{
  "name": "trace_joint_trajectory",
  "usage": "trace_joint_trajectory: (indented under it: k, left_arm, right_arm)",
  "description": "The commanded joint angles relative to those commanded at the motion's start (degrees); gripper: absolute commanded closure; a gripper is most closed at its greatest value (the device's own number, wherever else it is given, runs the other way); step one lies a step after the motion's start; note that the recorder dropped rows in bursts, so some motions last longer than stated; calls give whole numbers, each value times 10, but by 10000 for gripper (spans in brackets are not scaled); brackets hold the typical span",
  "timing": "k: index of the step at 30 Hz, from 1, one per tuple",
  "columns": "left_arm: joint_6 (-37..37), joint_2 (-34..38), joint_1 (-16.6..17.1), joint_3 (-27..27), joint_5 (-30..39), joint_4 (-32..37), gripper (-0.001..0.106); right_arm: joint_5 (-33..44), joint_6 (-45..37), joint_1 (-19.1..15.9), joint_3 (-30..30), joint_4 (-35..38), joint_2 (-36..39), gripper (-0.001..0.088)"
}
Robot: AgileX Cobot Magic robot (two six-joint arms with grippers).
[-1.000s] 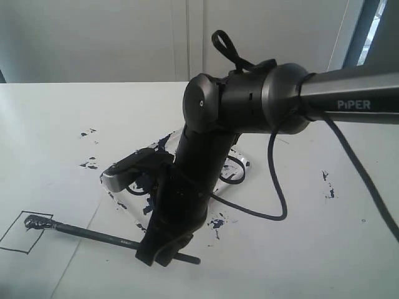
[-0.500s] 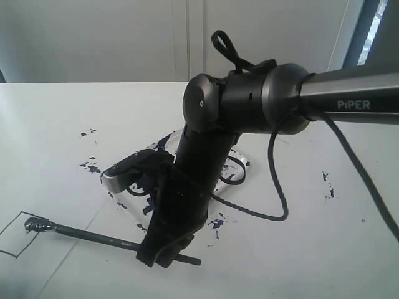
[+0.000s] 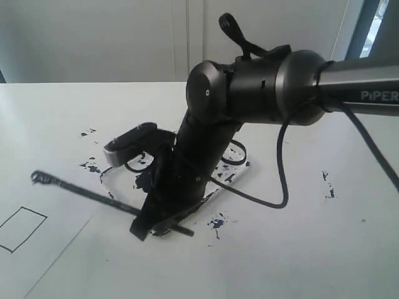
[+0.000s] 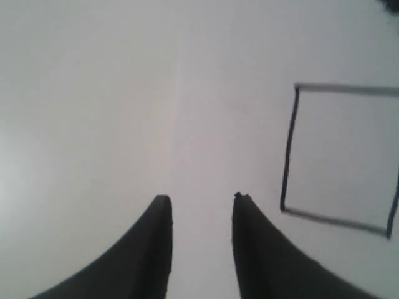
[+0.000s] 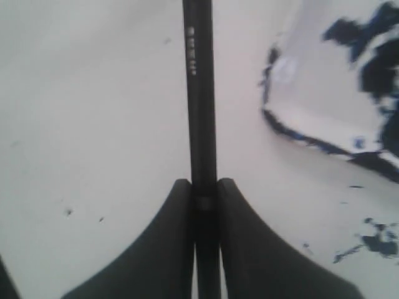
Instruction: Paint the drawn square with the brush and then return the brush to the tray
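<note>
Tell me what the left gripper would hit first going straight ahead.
The left gripper would likely meet bare white surface beside the square; nothing else shows ahead, though depth is unclear.

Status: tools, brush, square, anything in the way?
Left tool open, empty. Right tool shut on the brush. Tip outside the drawn square, interior white. Right arm hides most of the tray.

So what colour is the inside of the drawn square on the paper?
White, unpainted, within the thin black-outlined square; left wrist view shows it best.

lab-like room; white table (image 3: 50, 124), plain wall (image 3: 93, 37), robot arm (image 3: 249, 99)
</note>
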Motion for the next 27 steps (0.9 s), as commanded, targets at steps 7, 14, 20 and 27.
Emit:
trace_joint_trajectory:
  k: [7, 14, 20, 27]
  left_arm:
    - [-12, 111, -2, 0, -82, -2, 1053]
    - [-34, 192, -28, -39, -170, -2, 1053]
    - [-69, 244, -30, -86, -159, -2, 1053]
    - [-63, 284, -70, -90, -159, 45, 1053]
  right_arm:
    - [-36, 98, -41, -17, -88, -9, 868]
    - [-26, 97, -68, -28, -92, -19, 868]
    - [-15, 96, -68, -32, -94, -21, 868]
    - [-17, 82, -68, -32, -99, -21, 868]
